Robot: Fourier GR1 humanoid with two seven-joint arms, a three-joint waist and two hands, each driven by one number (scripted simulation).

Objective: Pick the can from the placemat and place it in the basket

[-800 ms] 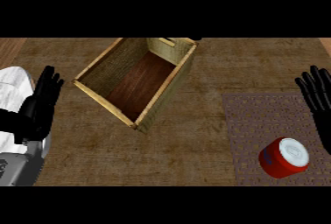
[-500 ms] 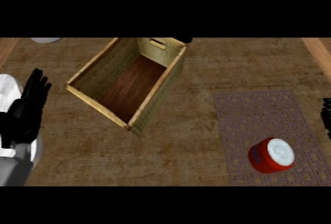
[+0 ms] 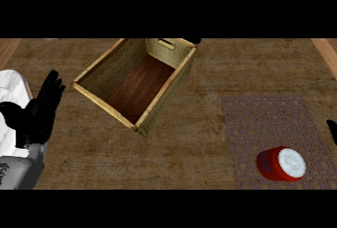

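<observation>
A red can with a white top stands on the near part of the purple-brown placemat at the right. The wooden basket sits open at the upper middle, turned at an angle, with nothing showing inside it. My left hand rests open at the left edge, fingers up, just left of the basket. Only a black sliver of my right hand shows at the right edge, above and to the right of the can and apart from it.
A white rounded shape lies behind my left hand at the left edge. Pale wooden strips border the brown counter top at the upper corners.
My right hand has slid from full view to a sliver at the right edge and sits lower. The view has shifted a little; the can and basket have kept their places.
</observation>
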